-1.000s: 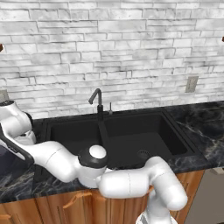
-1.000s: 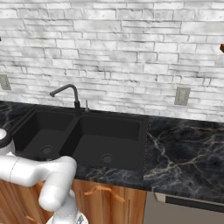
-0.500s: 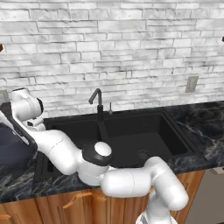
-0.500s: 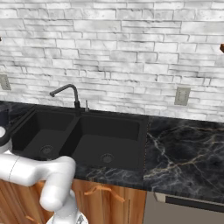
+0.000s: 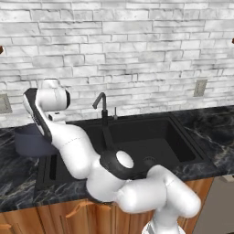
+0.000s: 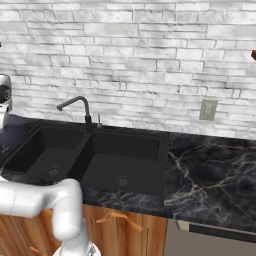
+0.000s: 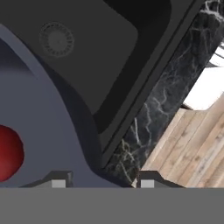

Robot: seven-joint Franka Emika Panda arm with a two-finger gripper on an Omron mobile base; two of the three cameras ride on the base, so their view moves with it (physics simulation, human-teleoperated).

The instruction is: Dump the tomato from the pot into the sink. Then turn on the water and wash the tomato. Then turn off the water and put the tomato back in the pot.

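Claw [image 7: 99, 183] is narrow and grips the pot [image 7: 41, 131] at its rim; one fingertip [image 7: 59, 179] inside, other outside. Pot is lifted at left of the sink [image 5: 151, 137], over the counter beside the left basin w/ its drain [image 7: 56, 38]. Tomato [image 7: 8, 152] lies inside pot. Bench [image 6: 210, 175] at right.

A white robot arm with dark joints rises from its base at the lower right of the left base view, bends through a rounded elbow, and sweeps up and far to its left. Its wrist and hand sit high at that side, angled downward. In the hand view, the gripper [image 7: 99, 183] shows two small dark fingertips [image 7: 59, 180], its jaws closed on the pot's [image 7: 48, 131] rim.
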